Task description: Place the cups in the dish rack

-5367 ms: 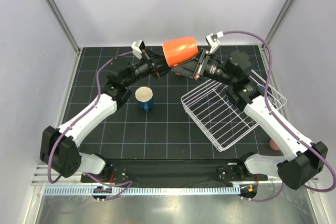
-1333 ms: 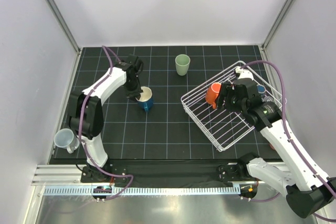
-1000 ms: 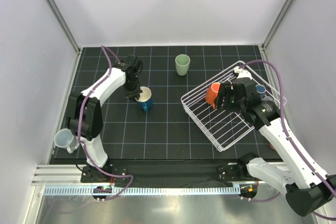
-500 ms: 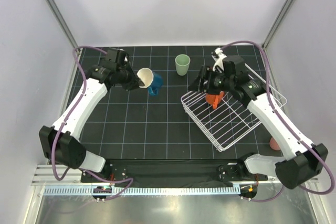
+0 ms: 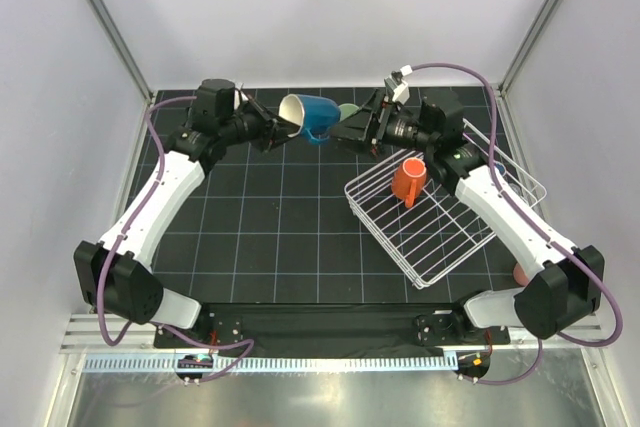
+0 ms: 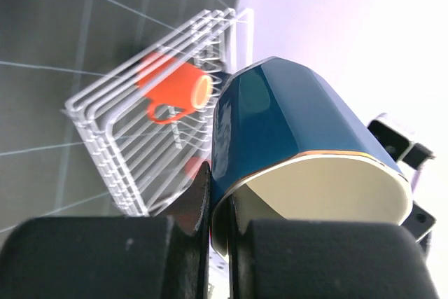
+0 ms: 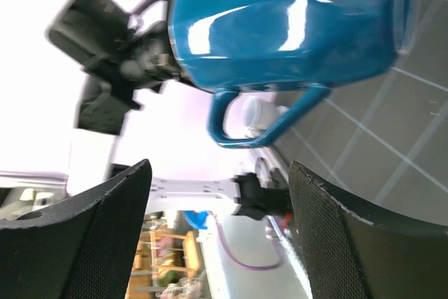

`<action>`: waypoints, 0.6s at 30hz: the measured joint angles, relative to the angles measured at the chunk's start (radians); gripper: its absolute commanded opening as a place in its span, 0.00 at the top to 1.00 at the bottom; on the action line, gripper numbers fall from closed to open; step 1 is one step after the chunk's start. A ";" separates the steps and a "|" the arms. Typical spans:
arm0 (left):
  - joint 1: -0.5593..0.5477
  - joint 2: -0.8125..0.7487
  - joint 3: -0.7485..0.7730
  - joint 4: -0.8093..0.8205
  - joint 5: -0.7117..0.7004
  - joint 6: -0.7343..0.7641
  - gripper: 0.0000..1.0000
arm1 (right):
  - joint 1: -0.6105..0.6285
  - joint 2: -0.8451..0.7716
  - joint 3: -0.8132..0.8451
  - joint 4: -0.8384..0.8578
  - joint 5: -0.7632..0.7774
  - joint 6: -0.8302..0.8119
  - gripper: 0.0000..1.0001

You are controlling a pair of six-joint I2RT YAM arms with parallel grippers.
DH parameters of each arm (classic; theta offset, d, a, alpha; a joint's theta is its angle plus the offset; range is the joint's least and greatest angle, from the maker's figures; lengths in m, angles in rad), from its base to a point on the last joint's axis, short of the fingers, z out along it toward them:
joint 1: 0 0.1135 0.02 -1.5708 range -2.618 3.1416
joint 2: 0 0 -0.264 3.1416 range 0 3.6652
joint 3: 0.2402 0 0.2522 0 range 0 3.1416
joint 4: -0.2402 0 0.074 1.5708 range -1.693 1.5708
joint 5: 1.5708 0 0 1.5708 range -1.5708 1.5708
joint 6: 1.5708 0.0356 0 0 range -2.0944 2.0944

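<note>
Left arm (image 5: 165,182): stretched out above the surface (image 5: 280,237), wrist turned toward the dish rack (image 5: 440,269).
Left jaws: clamped on the rim of the blue mug (image 5: 312,117), held on its side in the air beyond the rack's far-left corner.
Right arm (image 5: 500,209): reaching past the rack's far edge, facing the mug.
Right jaws: spread wide, gripping nothing, just short of the mug's handle.
Dish rack: orange mug (image 5: 408,180) inside, near the far-left corner.

Gripped blue mug (image 6: 294,124) fronts rack (image 6: 105,155) holding orange mug (image 6: 176,89).
</note>
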 measured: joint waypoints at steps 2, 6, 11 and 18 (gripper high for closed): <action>0.000 0.000 -0.008 0.034 0.018 -0.037 1.00 | 0.003 0.000 -0.004 0.054 -0.010 0.055 0.20; -0.001 0.000 -0.021 0.093 0.045 -0.096 1.00 | 0.010 0.009 -0.042 0.185 -0.025 0.175 0.20; -0.001 0.000 -0.034 0.171 0.071 -0.151 1.00 | 0.015 0.049 -0.061 0.268 -0.026 0.290 0.22; -0.022 0.000 -0.035 0.232 0.088 -0.182 0.99 | 0.028 0.098 -0.070 0.401 -0.007 0.453 0.32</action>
